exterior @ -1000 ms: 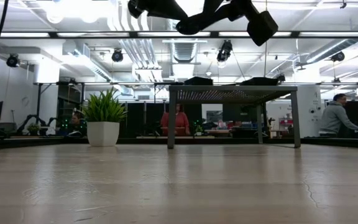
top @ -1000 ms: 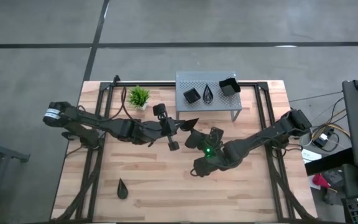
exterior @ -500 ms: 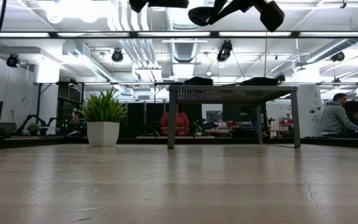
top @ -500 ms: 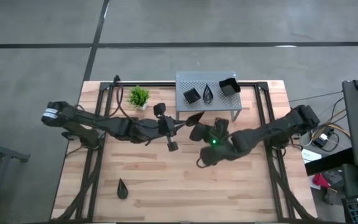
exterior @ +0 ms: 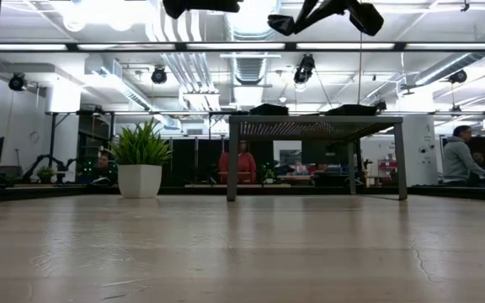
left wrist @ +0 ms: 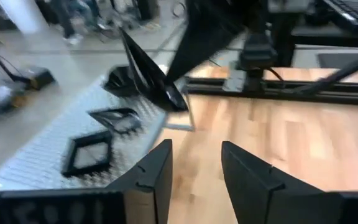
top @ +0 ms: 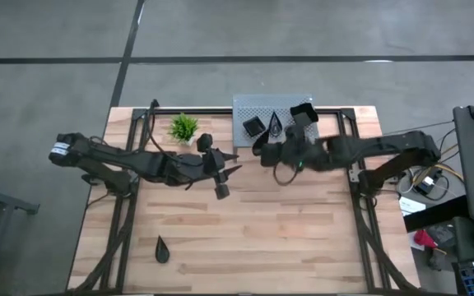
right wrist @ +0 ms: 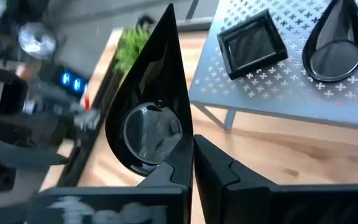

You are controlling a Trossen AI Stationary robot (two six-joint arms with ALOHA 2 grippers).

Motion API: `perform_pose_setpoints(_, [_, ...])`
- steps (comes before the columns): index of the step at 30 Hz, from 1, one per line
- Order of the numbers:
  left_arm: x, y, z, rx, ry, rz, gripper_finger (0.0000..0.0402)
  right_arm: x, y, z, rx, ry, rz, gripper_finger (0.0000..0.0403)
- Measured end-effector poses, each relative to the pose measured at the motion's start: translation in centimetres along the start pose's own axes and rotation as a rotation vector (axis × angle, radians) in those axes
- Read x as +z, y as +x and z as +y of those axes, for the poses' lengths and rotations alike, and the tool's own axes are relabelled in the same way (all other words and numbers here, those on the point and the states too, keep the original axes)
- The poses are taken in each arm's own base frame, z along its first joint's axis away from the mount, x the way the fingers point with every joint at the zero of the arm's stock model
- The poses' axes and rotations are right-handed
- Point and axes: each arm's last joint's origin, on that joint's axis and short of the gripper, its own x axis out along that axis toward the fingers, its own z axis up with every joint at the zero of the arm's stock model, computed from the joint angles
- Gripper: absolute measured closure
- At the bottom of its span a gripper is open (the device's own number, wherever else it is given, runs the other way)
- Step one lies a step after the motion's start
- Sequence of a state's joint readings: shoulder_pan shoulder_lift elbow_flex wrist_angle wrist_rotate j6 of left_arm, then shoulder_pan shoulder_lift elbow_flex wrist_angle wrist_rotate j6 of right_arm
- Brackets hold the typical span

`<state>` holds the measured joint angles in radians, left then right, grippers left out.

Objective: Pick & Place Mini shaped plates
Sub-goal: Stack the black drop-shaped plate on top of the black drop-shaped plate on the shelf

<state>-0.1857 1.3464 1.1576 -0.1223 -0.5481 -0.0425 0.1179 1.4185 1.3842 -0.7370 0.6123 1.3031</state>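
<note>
A black teardrop mini plate [right wrist: 148, 118] hangs in the air just in front of the grey perforated shelf [top: 280, 140], with my right gripper [top: 268, 153] shut on it. My left gripper [left wrist: 194, 168] stands open a little to the left of it [top: 234, 164], nothing between its fingers. On the shelf rest a small square plate [top: 253, 126], a teardrop plate [top: 276, 123] and a deeper square plate [top: 303, 113]. Another teardrop plate [top: 162, 249] lies on the table near the front left. In the low view both grippers show only at the top edge. My right gripper pinches the teardrop plate's rim at its rounded end [right wrist: 180, 163] between its two fingers. The fingers come from the table's right, slanting down. The plate is lifted clear and stands on edge, with its pointed tip [right wrist: 169, 15] away from the gripper.
A small green potted plant [top: 183, 127] stands left of the shelf at the table's far side. The shelf stands on legs [exterior: 232, 160] above the wooden table [top: 245, 230]. People sit in the room beyond the table.
My right gripper has carried the teardrop plate up and toward the far edge, up to the shelf's front, rolling as it went. My left gripper has opened and let go of that plate, staying near where it was.
</note>
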Motion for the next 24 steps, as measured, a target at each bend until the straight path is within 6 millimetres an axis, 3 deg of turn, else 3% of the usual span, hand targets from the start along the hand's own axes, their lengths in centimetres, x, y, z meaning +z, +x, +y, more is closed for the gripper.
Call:
perform_pose_setpoints(5, [-0.4,-0.3,0.1,-0.113,-0.068,0.059,0.0271,3.9,-0.2,-1.9,0.022,-0.046,0.167,0.0395])
perform_pose_setpoints(11, [-0.5,-0.4,-0.1,-0.383,-0.134,0.113,0.0271,7.5,0.2,-4.8,-0.001,-0.048,0.327,0.0395])
perform_pose_setpoints(20, [-0.6,-0.8,0.7,-0.383,-0.178,0.156,0.0272,10.5,3.1,-7.7,-0.036,-0.051,0.517,0.0395])
perform_pose_setpoints(24, [-0.5,-0.8,1.3,-0.363,-0.215,0.167,0.0272,11.7,4.5,-8.0,-0.076,-0.074,0.541,0.0394])
